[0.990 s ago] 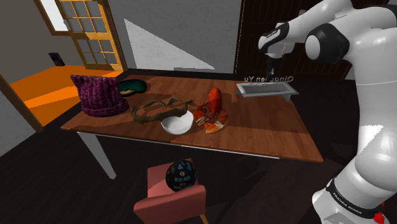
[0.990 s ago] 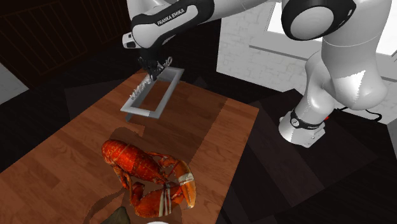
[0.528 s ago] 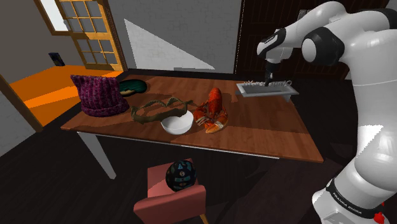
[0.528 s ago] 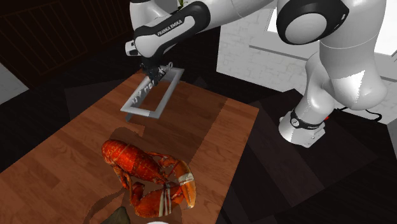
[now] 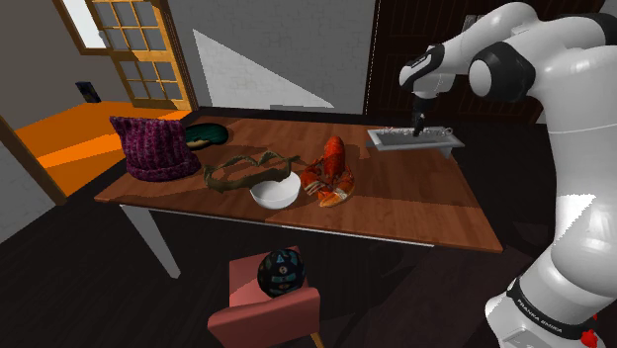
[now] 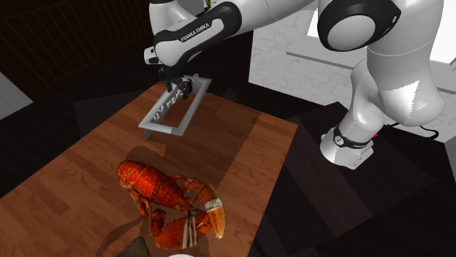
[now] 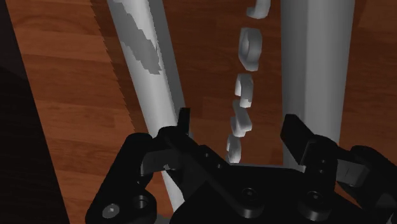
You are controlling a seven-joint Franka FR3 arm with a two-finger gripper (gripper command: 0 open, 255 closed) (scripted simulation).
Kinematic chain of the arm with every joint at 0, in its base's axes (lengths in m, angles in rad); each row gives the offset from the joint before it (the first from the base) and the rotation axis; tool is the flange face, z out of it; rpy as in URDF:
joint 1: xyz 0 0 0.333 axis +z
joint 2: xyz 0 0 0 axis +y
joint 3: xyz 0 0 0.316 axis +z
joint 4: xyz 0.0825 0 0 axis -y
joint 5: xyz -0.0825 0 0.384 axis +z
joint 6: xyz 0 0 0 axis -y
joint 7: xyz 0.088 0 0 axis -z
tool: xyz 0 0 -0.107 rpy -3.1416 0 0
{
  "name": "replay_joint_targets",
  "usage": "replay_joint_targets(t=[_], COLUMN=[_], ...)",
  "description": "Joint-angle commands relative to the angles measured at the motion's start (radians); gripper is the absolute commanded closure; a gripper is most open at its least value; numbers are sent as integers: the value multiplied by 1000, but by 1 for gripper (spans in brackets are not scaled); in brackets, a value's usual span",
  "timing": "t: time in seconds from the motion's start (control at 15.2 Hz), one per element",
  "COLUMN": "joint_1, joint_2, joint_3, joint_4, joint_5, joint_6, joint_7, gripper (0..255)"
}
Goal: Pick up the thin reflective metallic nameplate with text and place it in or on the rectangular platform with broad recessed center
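Observation:
The nameplate (image 7: 242,95), a thin row of pale grey letters, lies in the recess of the grey rectangular platform (image 7: 312,63), between its two long rails. My black gripper (image 7: 240,127) hovers just over it, open, with one finger (image 7: 184,121) on either side of the letters and neither touching them. In the shoulder view the gripper (image 5: 420,125) stands over the platform (image 5: 435,144) at the table's far corner. From the second exterior view the gripper (image 6: 177,82) is above the platform's far end (image 6: 162,130), with the nameplate (image 6: 165,106) lying inside.
A red lobster (image 5: 330,174), a white bowl (image 5: 274,192), an olive strap (image 5: 237,170), a purple knitted hat (image 5: 146,148) and a dark green item (image 5: 206,132) sit on the wooden table (image 5: 415,203). A red chair (image 5: 265,304) carrying a patterned ball stands at its near side.
The gripper came down with the nameplate onto the platform, then opened. The nameplate now lies loose in the recess.

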State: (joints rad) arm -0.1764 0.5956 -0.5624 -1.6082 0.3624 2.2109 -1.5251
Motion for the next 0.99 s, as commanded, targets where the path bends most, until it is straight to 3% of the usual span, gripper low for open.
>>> replay_joint_targets(t=[0.0, 0.13, 0.4, 0.92], joint_1=[0, 0, 23, 23], joint_2=[0, 0, -71, -71], joint_3=[0, 0, -29, -29], joint_4=[0, 0, 21, 21], joint_5=[0, 0, -43, -43], joint_6=[0, 0, -85, -85], joint_7=[0, 0, 25, 25], gripper=[0, 0, 0, 0])
